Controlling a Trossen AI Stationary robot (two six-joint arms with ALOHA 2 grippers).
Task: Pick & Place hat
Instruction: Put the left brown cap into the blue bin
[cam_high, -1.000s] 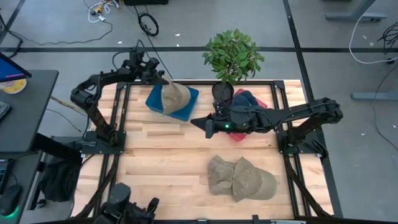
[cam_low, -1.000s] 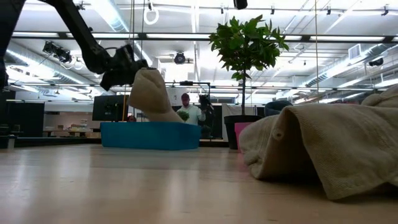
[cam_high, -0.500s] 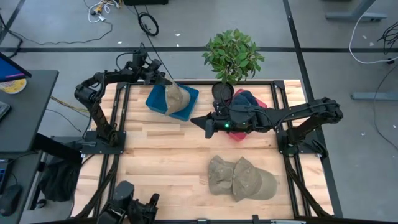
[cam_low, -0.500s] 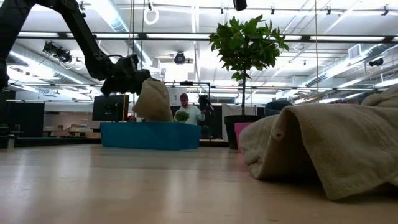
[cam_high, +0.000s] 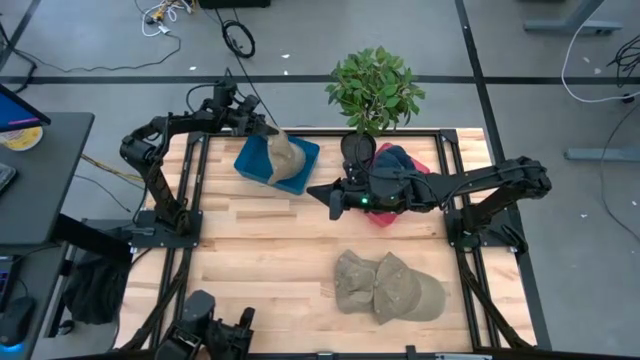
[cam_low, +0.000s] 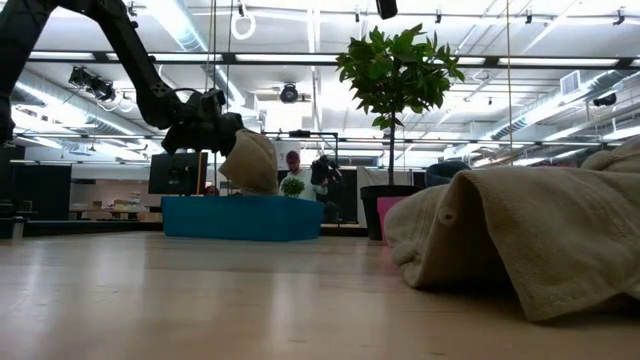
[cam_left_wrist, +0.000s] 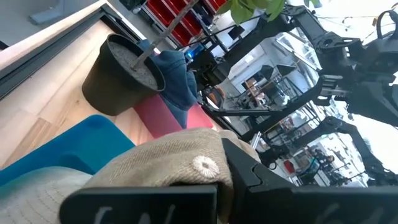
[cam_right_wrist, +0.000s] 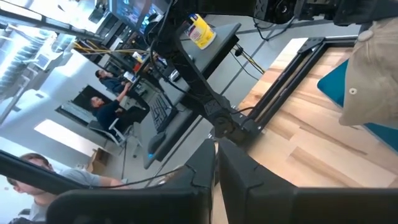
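Observation:
My left gripper (cam_high: 262, 128) is at the table's far left, over the blue bin (cam_high: 250, 166), and is shut on a tan hat (cam_high: 285, 157). The hat also shows in the low view (cam_low: 250, 162) and in the left wrist view (cam_left_wrist: 155, 168). My right gripper (cam_high: 335, 200) hovers over the middle of the table, shut and empty. Its fingers meet in the right wrist view (cam_right_wrist: 215, 163). Two more tan hats (cam_high: 390, 287) lie on the table at the near right. My left gripper pinches the tan hat's crown beside its top button (cam_left_wrist: 202, 165) between its two fingers (cam_left_wrist: 252, 174). The fingers reach in nearly level from the table's far left side. The hat hangs bunched below them, and its lower part (cam_low: 255, 185) rests in the blue bin.
A potted plant (cam_high: 375, 90) stands at the far edge in a black pot (cam_left_wrist: 121, 78). Beside it is a pink bin (cam_high: 425, 170) with a blue hat (cam_high: 395, 158) in it. Bare wood lies at the near left. A person (cam_low: 293, 172) stands in the room beyond.
My left gripper has gone down toward the blue bin and a little toward the table's right, still shut on the hat. The hat hung long and slanted below it a second ago. It is now bunched up with its lower part in the bin.

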